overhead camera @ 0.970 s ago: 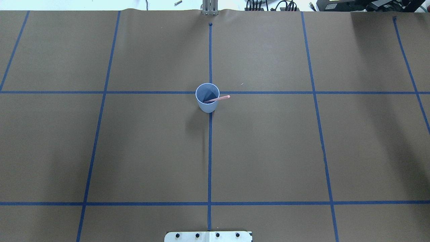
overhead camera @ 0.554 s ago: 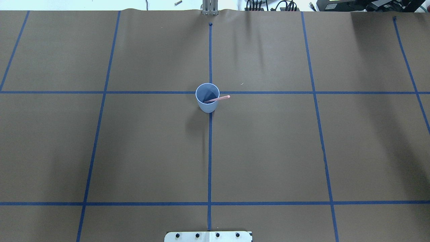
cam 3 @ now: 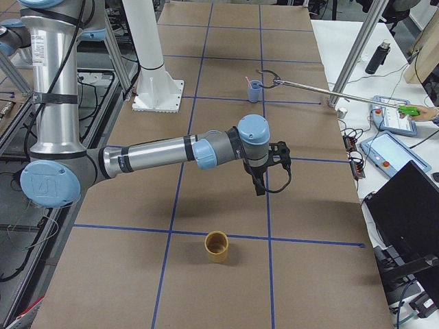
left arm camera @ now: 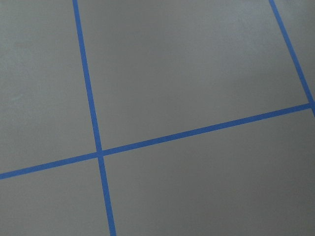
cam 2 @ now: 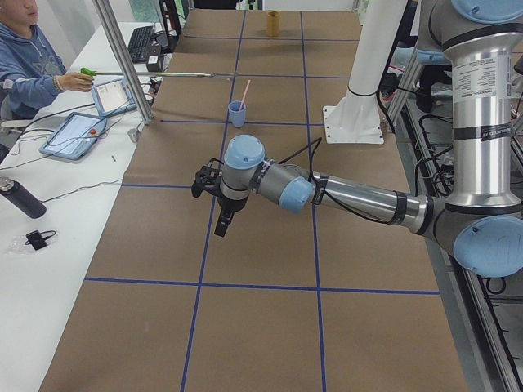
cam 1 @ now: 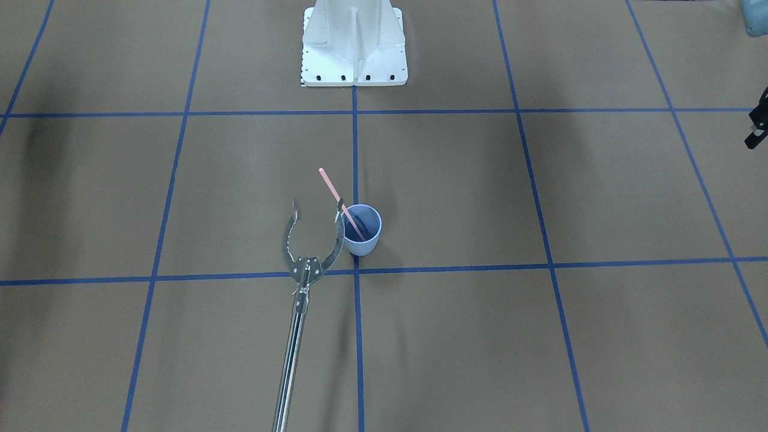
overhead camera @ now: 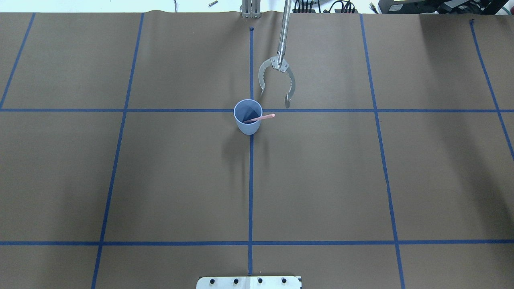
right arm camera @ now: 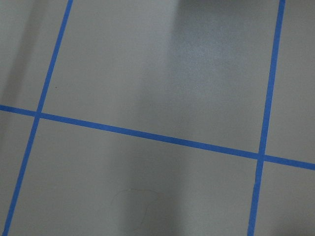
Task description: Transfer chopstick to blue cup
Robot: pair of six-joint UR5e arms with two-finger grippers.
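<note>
Pale pink chopstick (overhead camera: 265,117) slanted in the upright blue cup (overhead camera: 249,129) at a crossing of blue tape lines (overhead camera: 250,180), lower end inside, upper end past the rim. Metal reach tool (overhead camera: 277,80), held by a person (cam 2: 33,57), claws spread, just beside the cup. Left gripper (cam 2: 219,214) and right gripper (cam 3: 264,175) above the brown table cover (overhead camera: 160,180), well apart from the cup; fingers apart or together, impossible to tell.
</note>
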